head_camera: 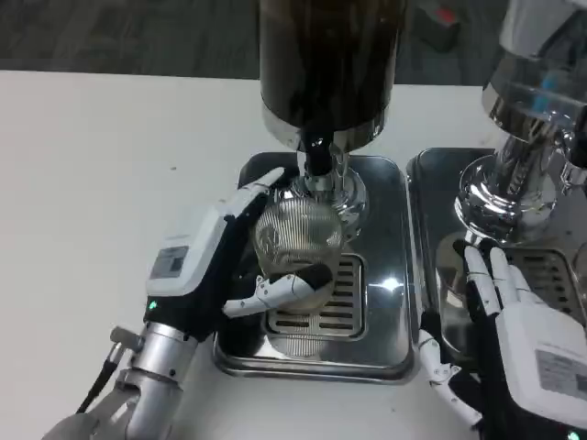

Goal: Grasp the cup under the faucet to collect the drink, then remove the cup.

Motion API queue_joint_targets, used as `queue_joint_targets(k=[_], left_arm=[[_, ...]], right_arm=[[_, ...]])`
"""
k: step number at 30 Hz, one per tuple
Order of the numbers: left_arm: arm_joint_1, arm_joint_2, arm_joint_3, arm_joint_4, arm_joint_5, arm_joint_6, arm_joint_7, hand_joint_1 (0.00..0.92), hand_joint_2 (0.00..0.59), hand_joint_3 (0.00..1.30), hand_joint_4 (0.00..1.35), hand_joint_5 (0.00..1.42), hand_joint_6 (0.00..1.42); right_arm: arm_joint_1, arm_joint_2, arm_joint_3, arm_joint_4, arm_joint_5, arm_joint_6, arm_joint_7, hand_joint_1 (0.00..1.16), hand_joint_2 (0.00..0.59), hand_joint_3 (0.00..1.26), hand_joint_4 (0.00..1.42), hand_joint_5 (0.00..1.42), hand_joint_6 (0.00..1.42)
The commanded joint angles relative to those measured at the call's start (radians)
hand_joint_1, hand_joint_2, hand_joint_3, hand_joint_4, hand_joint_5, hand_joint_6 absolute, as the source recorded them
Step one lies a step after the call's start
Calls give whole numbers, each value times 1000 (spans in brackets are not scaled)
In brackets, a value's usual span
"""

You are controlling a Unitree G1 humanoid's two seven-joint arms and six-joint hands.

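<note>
A clear ribbed glass cup (295, 235) stands on the slotted drip grate (344, 298) of the steel tray (385, 353), right below the black faucet (317, 156) of a dark drink dispenser (328, 64). My left hand (240, 252) wraps the cup from the left, fingers behind it and thumb across its front. My right hand (500, 316) is held with fingers straight and apart above the edge of the neighbouring tray, holding nothing. Whether liquid is in the cup I cannot tell.
A second dispenser with a chrome base (514, 183) stands on its own steel tray (431, 192) at the right. White tabletop (101, 183) stretches to the left and in front of the trays.
</note>
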Motion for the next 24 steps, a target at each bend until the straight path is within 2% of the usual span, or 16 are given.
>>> queue_joint_targets(k=[1, 5, 7, 13, 17, 20, 24], left_arm=[[40, 48, 41, -50, -49, -59, -15, 0, 0, 196, 212, 468, 386], [76, 89, 81, -106, -83, -90, -33, 0, 1, 179, 209, 456, 364], [107, 130, 108, -157, -104, -116, -51, 0, 10, 158, 202, 402, 320], [191, 207, 174, -278, -163, -149, -167, 0, 39, 37, 29, 223, 167], [241, 235, 214, -369, -195, -149, -243, 0, 50, 21, 0, 170, 143], [275, 242, 246, -440, -236, -157, -303, 0, 59, 2, 0, 149, 101], [300, 263, 271, -540, -344, -206, -444, 0, 74, 0, 0, 89, 27]], right_arm=[[-12, -13, -11, 1, 13, -10, 10, 245, 491, 64, 1, 73, 179], [-25, -29, -13, 2, 7, -9, 22, 241, 492, 64, 1, 63, 153], [-32, -38, -13, 0, -1, -6, 29, 231, 497, 64, 0, 42, 132], [-52, -104, -22, -12, -34, -14, 79, 208, 513, 54, 0, 18, 82], [-67, -131, -32, -16, -41, -17, 105, 199, 519, 45, 0, 15, 71], [-82, -136, -24, -7, -60, -13, 119, 198, 529, 44, 0, 1, 61], [-94, -137, -8, 4, -75, -18, 136, 198, 531, 44, 0, 0, 55]])
